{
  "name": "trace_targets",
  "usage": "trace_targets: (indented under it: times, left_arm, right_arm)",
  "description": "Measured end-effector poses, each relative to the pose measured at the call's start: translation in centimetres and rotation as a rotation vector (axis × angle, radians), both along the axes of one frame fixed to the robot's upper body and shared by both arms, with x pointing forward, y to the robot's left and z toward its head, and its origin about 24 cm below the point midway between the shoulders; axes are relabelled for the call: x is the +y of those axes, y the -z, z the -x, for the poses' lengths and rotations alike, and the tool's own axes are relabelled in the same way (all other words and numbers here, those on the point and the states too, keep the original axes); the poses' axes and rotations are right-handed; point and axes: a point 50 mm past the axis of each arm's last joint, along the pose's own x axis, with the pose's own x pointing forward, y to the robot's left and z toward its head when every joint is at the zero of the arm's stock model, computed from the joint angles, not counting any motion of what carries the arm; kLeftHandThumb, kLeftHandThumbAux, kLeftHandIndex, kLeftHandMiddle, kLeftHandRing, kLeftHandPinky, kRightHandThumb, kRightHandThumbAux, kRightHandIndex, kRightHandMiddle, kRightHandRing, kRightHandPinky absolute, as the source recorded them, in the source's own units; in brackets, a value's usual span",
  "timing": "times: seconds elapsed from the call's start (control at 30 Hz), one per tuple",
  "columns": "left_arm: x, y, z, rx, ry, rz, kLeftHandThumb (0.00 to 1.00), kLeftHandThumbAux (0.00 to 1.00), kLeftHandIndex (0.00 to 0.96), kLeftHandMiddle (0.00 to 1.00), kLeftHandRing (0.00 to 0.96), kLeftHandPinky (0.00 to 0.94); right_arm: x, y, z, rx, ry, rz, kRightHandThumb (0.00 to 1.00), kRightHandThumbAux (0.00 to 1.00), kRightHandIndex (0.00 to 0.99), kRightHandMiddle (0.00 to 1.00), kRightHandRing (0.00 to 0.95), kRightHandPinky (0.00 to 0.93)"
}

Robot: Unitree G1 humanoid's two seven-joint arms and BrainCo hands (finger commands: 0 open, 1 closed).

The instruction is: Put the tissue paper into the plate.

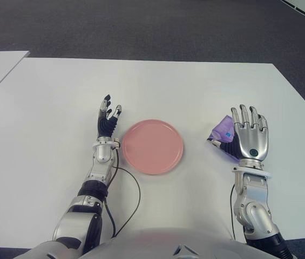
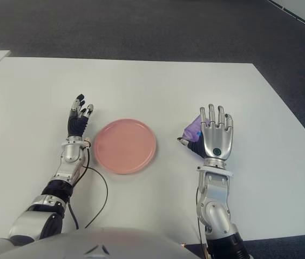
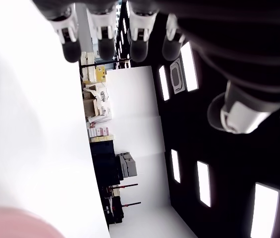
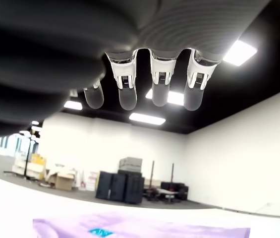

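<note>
A broad white rectangular table fills the space in front of the robot, with dark grey carpet beyond its far edge. Near the middle of the table sits a round, flat pink plate, bare on top.

Both silver forearms reach forward from the body onto the table, one on each side of the plate. The right hand shows to the right of the plate and well apart from it, its metal back turned upward and its fingers stretched straight ahead, spread and gripping nothing. The right wrist view shows the same: four fingers extended in a row, with open room beyond them.

The left hand shows just left of the plate, turned on edge with the dark palm facing toward the plate. Its fingers point away from the body, loosely extended, and hold nothing.

The small purple tissue paper packet, with a blue mark on it, lies on the table just beside the right hand on its inner side, partly hidden under the palm and thumb, between that hand and the plate.
</note>
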Motion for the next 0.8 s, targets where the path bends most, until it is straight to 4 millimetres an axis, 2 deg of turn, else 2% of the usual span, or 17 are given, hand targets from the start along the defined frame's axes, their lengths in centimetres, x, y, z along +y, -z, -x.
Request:
trace_targets:
  times: [0.8]
  left_arm:
    - [0.08,-0.01,0.02,-0.006,0.000,-0.002,0.032,0.474,0.000,0.000,0.000,0.000]
  right_arm:
    - [0.03,0.55,-0.10,0.030,-0.003,-0.008,0.166,0.358,0.000,0.000,0.000,0.000]
